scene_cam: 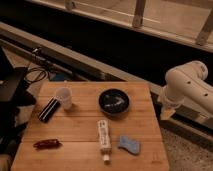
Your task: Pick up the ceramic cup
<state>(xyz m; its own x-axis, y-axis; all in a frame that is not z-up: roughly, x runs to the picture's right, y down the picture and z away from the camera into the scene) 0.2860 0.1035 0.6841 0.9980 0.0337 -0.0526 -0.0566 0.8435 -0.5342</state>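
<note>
The ceramic cup (64, 97) is small and whitish and stands upright on the left part of the wooden table (145, 100). A wide black bowl (114, 102) sits to its right near the table's middle. My white arm (187, 85) hangs off the table's right edge, and my gripper (167, 111) points down beside that edge, far from the cup and holding nothing that I can see.
A black flat bar (48, 109) lies just left of the cup. A red object (46, 144) lies at the front left, a white tube (103, 135) at the front middle and a blue sponge (129, 144) to its right. Dark equipment and cables (15, 87) stand left of the table.
</note>
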